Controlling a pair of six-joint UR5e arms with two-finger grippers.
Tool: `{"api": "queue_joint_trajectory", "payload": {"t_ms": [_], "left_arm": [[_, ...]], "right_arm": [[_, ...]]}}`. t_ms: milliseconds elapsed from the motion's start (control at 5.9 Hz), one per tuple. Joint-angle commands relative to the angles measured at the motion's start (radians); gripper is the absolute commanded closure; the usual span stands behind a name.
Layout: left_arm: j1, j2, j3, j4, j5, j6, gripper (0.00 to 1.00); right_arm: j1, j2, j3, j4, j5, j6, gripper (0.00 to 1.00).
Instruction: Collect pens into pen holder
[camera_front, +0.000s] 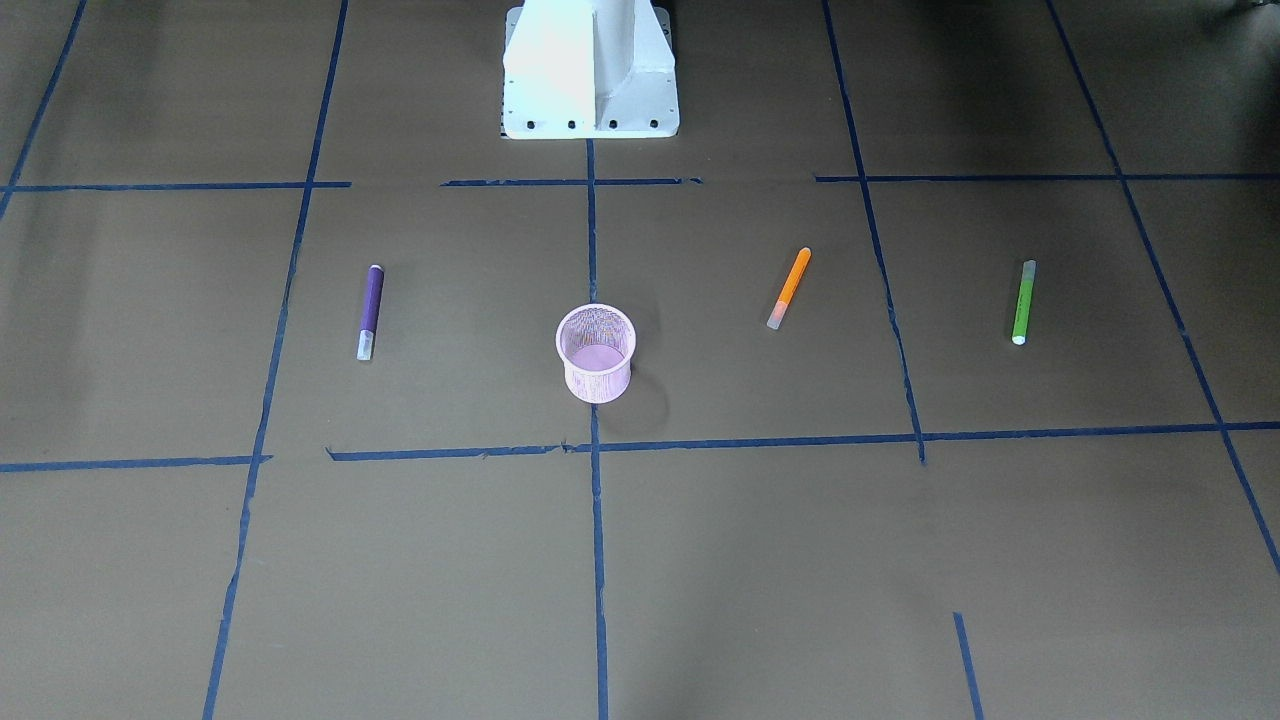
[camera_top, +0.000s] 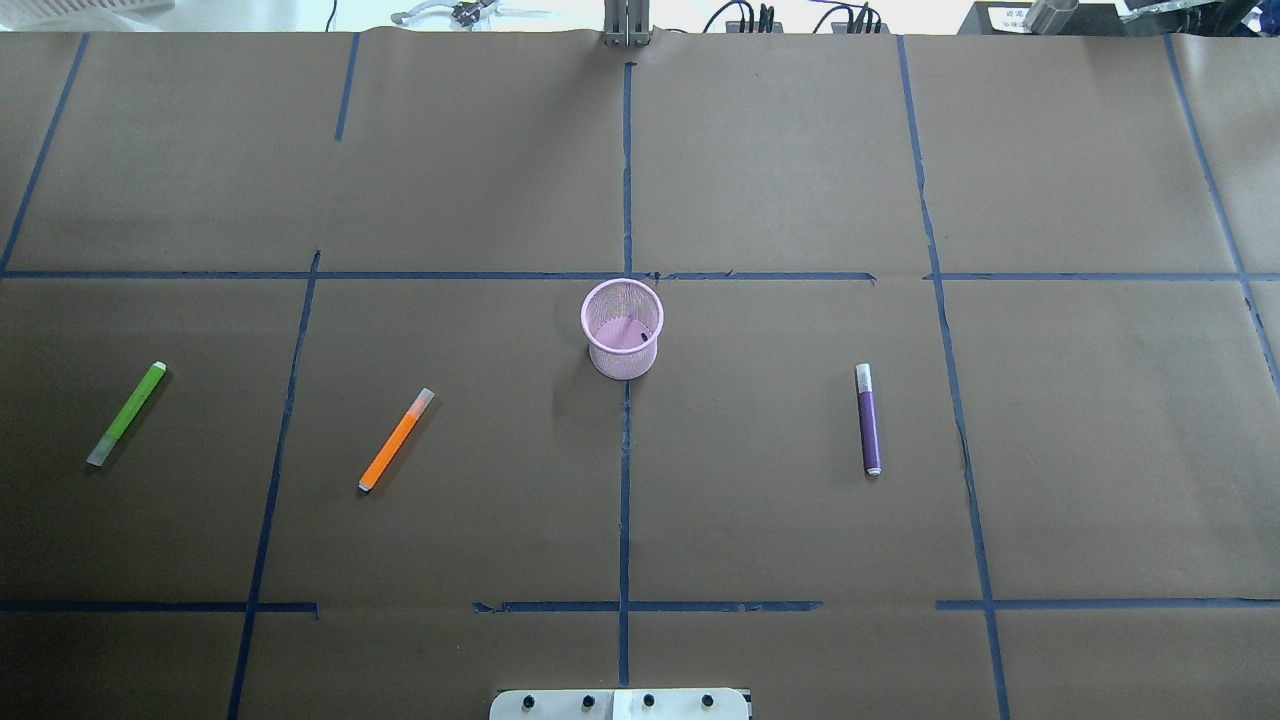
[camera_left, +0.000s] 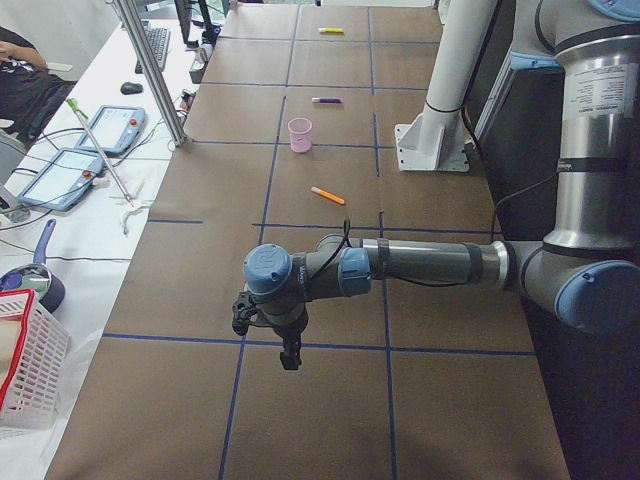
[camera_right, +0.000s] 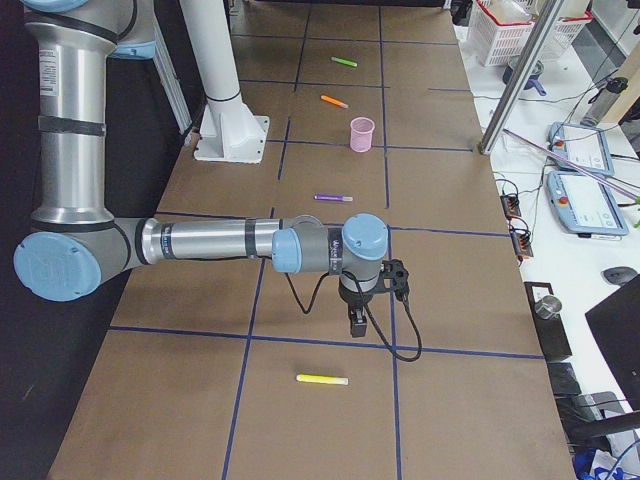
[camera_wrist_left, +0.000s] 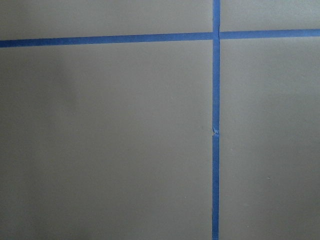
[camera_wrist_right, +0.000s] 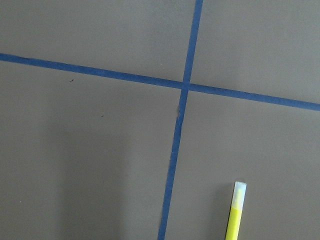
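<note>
Pink mesh pen holder (camera_top: 621, 330) might tip if the yellow pen (camera_right: 322, 379) goes in crooked. Left gripper (camera_left: 290, 356), right gripper (camera_right: 357, 323): can't tell if open.

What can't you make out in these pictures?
Left pincer: only in the exterior left view, small and dark; open or shut unclear.
Right pincer: only in the exterior right view; same doubt.
Slim yellow pen with pale cap: cut off by the right wrist view's bottom edge; outside the overhead and front views.
Small pink wire-mesh cup: dark speck inside in the overhead view, too small to identify.
</note>
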Motion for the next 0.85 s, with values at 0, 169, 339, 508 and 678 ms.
{"api": "queue_joint_trajectory", "payload": {"t_ms": [0,169,339,508,678], "left_arm": [[0.001,0.0,-0.011,-0.003,0.001,0.003,0.0],[0.004,-0.013,-0.017,-0.001,0.003,-0.002,0.0],[0.004,-0.025,-0.017,0.0,0.001,-0.004,0.0],[0.008,-0.03,-0.025,-0.003,0.0,-0.007,0.0],[0.028,-0.071,-0.037,-0.001,-0.004,-0.01,0.0]], "right_arm": [[0.0,-0.001,-0.002,0.0,-0.014,0.001,0.0],[0.0,-0.004,0.0,-0.001,-0.013,0.001,0.0],[0.0,-0.007,0.0,-0.001,-0.014,0.001,0.0],[0.0,-0.007,-0.002,-0.001,-0.014,0.001,0.0],[0.0,-0.016,-0.002,0.0,-0.013,-0.009,0.0]]}}
